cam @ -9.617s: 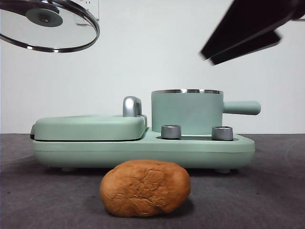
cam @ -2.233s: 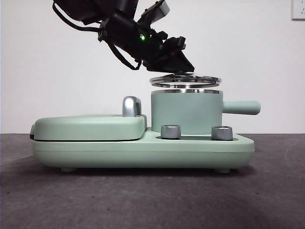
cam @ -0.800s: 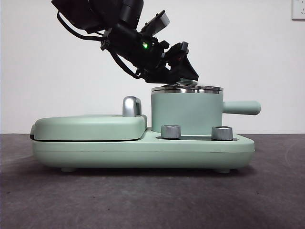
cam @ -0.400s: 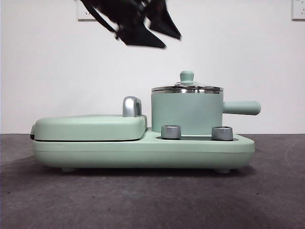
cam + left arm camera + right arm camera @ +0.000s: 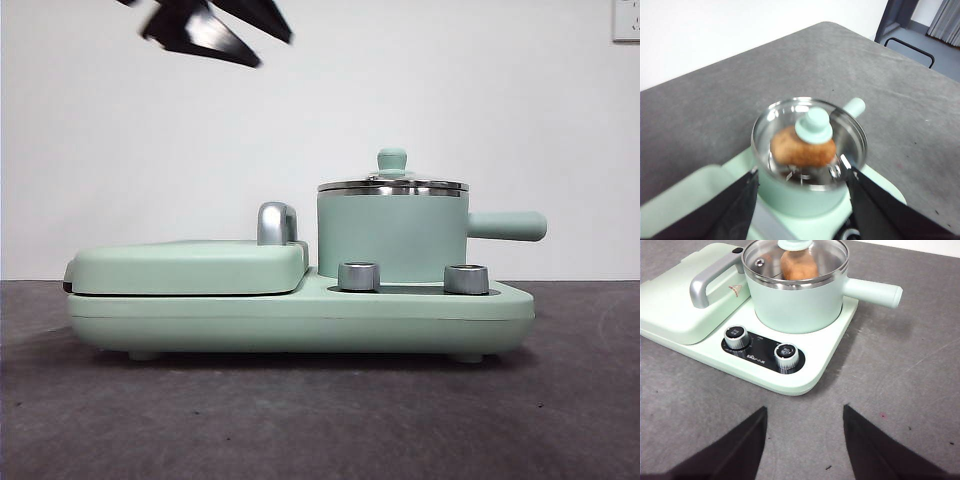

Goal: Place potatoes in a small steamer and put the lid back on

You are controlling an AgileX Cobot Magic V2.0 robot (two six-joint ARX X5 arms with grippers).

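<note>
The small steamer [image 5: 392, 235] stands on the right of the green base. The lid [image 5: 392, 184] sits flat on its rim with its knob upright. The potato [image 5: 799, 150] lies inside the steamer under the glass, and it also shows in the right wrist view [image 5: 798, 264]. My left gripper [image 5: 802, 175] is open and empty, raised above the steamer [image 5: 805, 195]. It is the black tip [image 5: 210, 25] at the top left of the front view. My right gripper [image 5: 804, 410] is open and empty, well above the table in front of the appliance and apart from the steamer [image 5: 800, 305].
The flat green grill plate [image 5: 185, 265] with its chrome handle [image 5: 277, 222] lies left of the steamer on the same base [image 5: 300, 315]. Two steel knobs [image 5: 359, 276] [image 5: 466, 278] sit in front of the steamer. Its side handle [image 5: 507, 225] points right.
The left gripper has let go of the lid's knob and risen up and to the left. The lid now rests on the steamer.
</note>
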